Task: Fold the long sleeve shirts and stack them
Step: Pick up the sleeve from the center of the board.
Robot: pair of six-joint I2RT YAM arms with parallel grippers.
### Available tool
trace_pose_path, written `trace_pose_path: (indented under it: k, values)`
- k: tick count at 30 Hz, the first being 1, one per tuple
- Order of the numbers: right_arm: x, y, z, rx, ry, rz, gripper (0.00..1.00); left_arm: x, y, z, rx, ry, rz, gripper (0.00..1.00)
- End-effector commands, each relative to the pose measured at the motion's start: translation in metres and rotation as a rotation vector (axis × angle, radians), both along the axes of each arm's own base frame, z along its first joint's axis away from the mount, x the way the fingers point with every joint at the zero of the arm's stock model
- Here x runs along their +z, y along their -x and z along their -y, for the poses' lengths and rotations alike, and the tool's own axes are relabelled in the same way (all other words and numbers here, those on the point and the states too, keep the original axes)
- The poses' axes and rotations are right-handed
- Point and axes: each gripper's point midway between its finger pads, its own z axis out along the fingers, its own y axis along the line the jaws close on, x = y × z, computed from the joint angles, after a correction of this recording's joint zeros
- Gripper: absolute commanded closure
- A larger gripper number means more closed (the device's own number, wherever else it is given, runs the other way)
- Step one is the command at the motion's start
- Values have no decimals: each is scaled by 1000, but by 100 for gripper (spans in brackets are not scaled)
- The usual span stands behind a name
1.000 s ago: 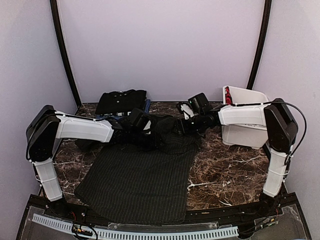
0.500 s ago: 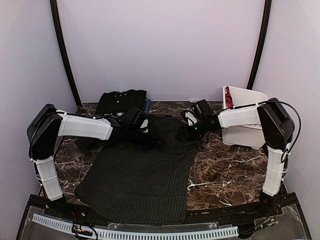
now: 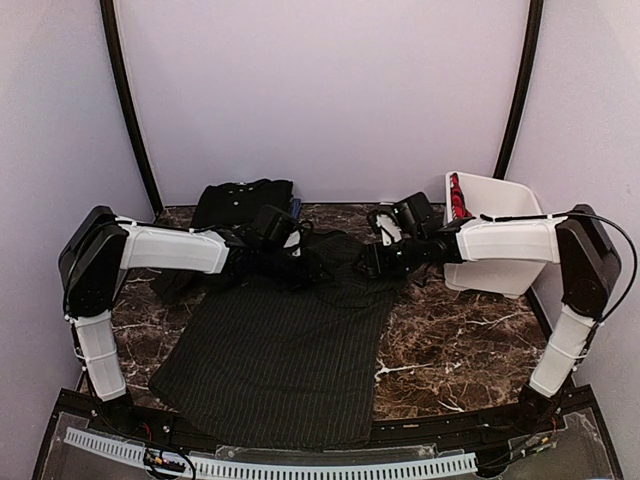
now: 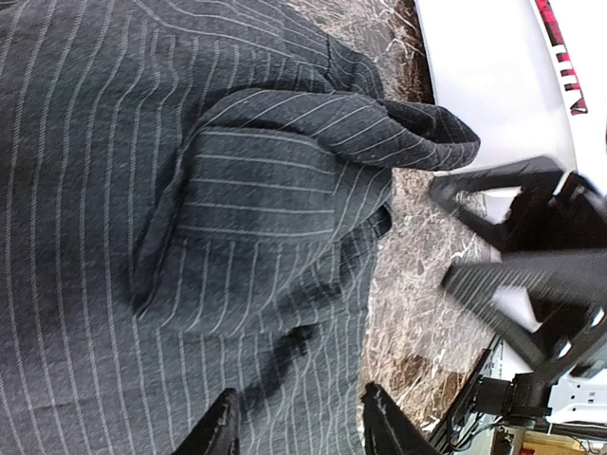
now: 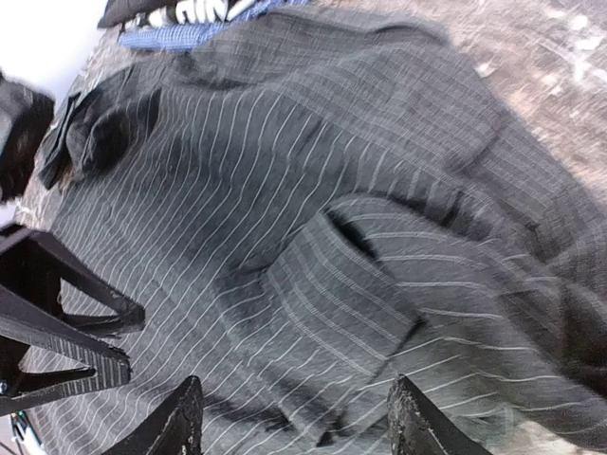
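Left wrist: gripper [image 4: 302, 406] spread over pinstriped shirt [image 4: 171, 190]

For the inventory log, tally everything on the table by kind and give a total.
Shirts: 3, the pinstriped black shirt, the plain black shirt, the blue shirt.
Baskets: 1, the white plastic basket.
Unidentified: 1, a red item in that basket.
Total: 5.
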Motion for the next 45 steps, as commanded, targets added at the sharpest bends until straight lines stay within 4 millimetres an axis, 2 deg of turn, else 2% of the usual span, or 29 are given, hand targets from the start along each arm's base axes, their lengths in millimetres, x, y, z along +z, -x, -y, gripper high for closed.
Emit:
trace_pose_path:
  k: [1, 13, 17, 21, 24, 28, 31, 34, 37, 39, 43, 44, 45]
  values:
    - [-26, 14, -15, 36, -26, -92, 37, 14, -10, 13, -23, 47, 21, 58]
    - [-67, -20, -9, -49, -53, -172, 38, 19, -9, 8, -20, 31, 31, 58]
    - [-68, -28, -7, -79, -64, -154, 37, 20, -8, 3, -11, 25, 34, 58]
    - [-64, -28, -22, -36, -139, -162, 38, 20, -9, -1, -5, 24, 32, 58]
    - [-57, -25, -32, -2, -195, -172, 44, 20, -9, -3, 2, 21, 32, 58]
    - [-46, -21, -34, 9, -234, -167, 63, 24, -13, -13, 34, 14, 33, 58]
    - [-30, -17, -33, 9, -260, -138, 75, 22, -14, -21, 64, 23, 8, 58]
    - [-16, -7, -38, 26, -270, -102, 85, 25, -12, -25, 91, 80, -49, 58]
    - [-10, 10, -51, 71, -259, -81, 97, 39, -13, -23, 102, 159, -64, 57]
    - [-9, 21, -59, 95, -245, -67, 100, 45, -9, -23, 105, 206, -100, 55]
    - [-9, 43, -77, 146, -192, -9, 100, 50, -1, -25, 117, 315, -193, 52]
    - [-11, 48, -81, 158, -175, 3, 100, 44, 3, -28, 135, 328, -236, 51]
    - [-13, 52, -85, 170, -162, 12, 100, 49, 4, -27, 127, 358, -236, 50]
